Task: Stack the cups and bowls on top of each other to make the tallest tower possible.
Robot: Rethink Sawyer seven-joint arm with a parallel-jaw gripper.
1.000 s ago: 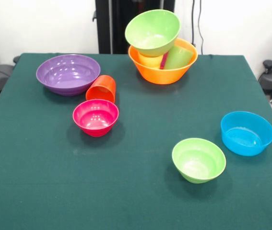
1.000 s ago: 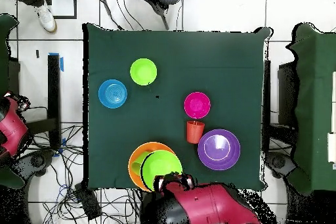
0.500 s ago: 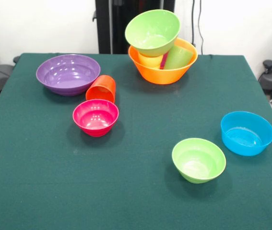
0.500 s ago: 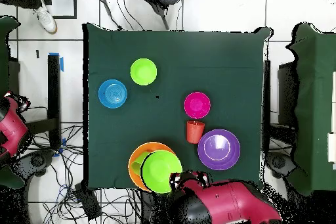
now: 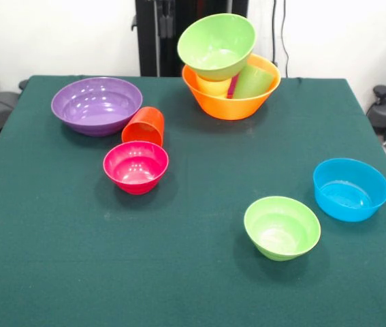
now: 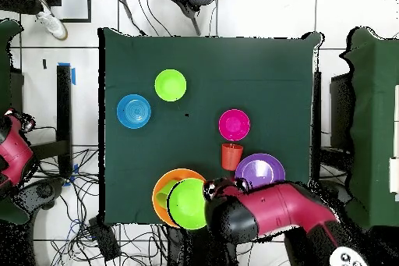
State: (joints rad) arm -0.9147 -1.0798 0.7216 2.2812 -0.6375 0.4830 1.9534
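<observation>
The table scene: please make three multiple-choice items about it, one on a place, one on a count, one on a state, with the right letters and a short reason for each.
1. Where does the large light-green bowl sit?
A. on the cups in the large orange bowl
B. inside the purple bowl
C. alone on the table

2. How many bowls show on the table?
A. four
B. six
C. eight

3. How does the orange-red cup stand?
A. upright
B. tipped toward the pink-red bowl
C. inside the blue bowl

Answers: 1 A, it rests tilted on cups; 2 B, six distinct bowls are visible; 3 B, its mouth faces the pink-red bowl.
</observation>
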